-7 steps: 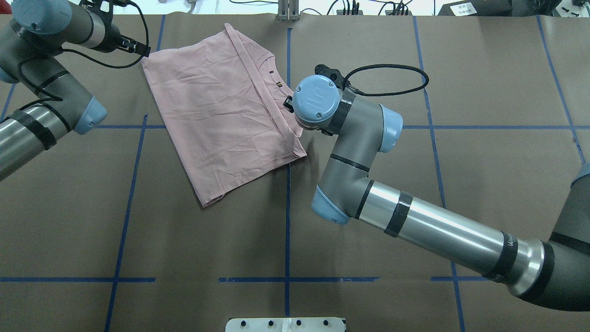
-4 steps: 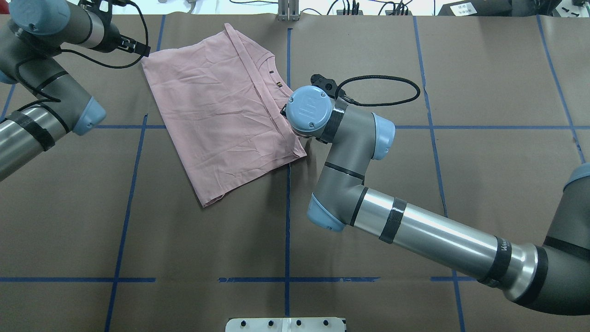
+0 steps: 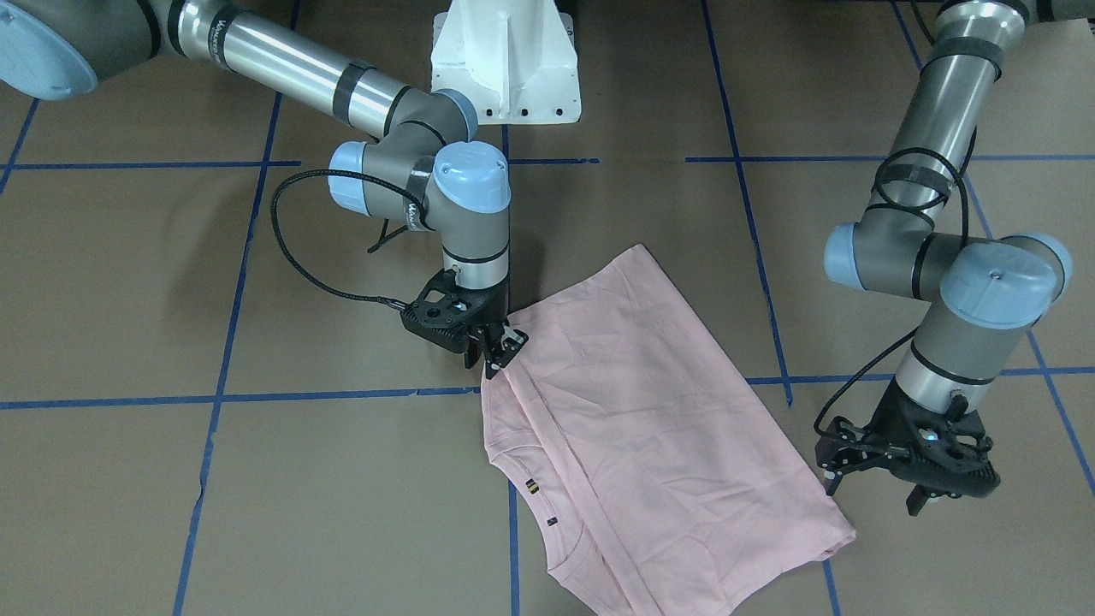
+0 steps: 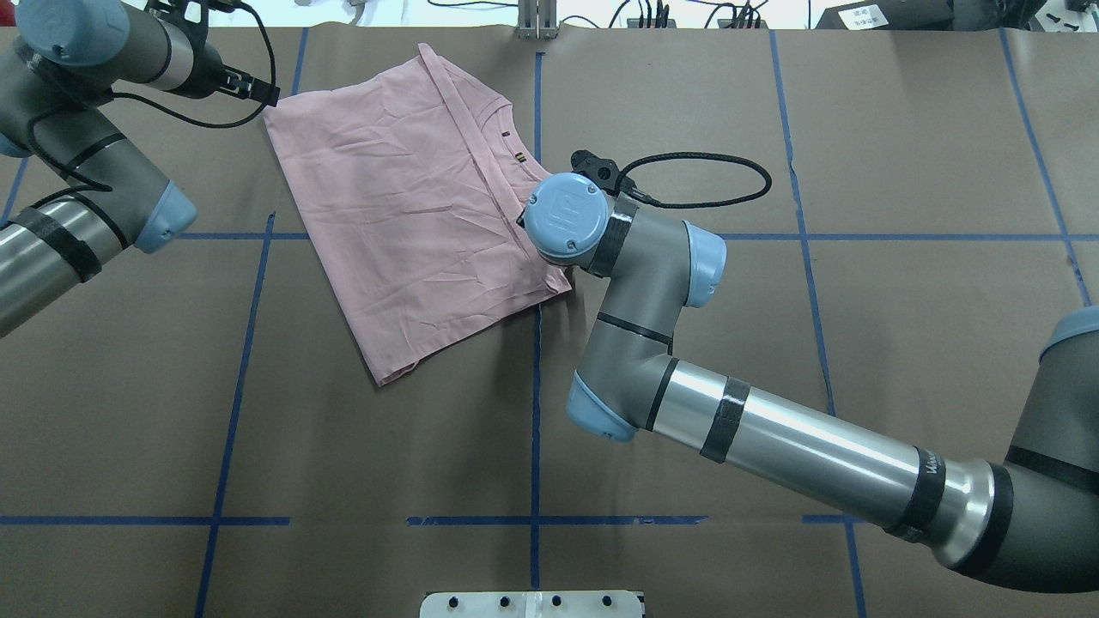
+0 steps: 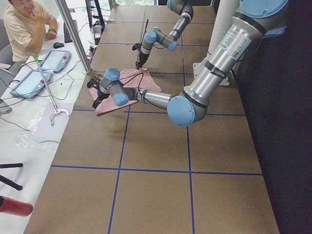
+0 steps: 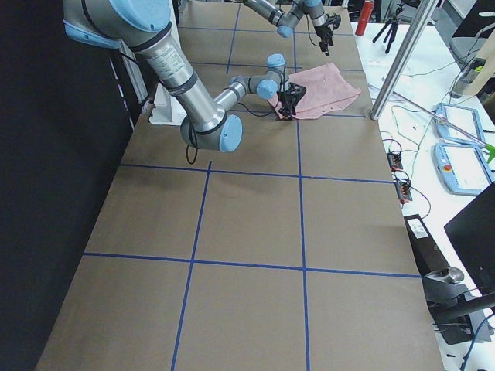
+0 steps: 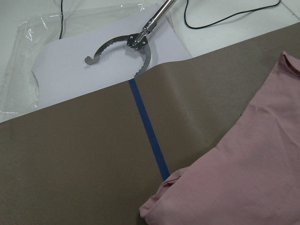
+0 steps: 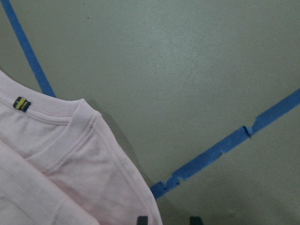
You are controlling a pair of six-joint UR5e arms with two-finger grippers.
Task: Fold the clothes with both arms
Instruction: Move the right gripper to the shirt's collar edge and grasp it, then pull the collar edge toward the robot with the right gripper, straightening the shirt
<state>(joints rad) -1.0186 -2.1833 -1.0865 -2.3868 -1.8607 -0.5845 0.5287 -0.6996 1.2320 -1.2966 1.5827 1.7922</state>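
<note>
1. The table, covered in brown paper with a blue tape grid, filled the overhead view, and the t-shirt lay on it in the upper left-centre of that frame.
2. The t-shirt lay flat as a creased, rough rectangle with its plain side up and no print showing, so it looked folded at least once already. I judged the step in hand to be setting up a grip to drag the shirt round.
3. The right arm came in from the lower right of the overhead view, its wrist hanging over the shirt's right edge. The left arm sat in the upper left corner.
4. The right claw stood at the shirt's left corner in the front-facing view. Its wrist view showed the two tips apart, with the seamed edge running in between them and nothing pinched.
5. The left claw hovered at the right of the front-facing view, prongs spread wide and empty, just beside the shirt's right corner.
6. The collar, bearing a small striped tag, lay close to the right claw.
7. As I judged it, the next move called for the right claw to close on every layer of that edge and the left claw to stay where it was while the right alone dragged the shirt round
</note>
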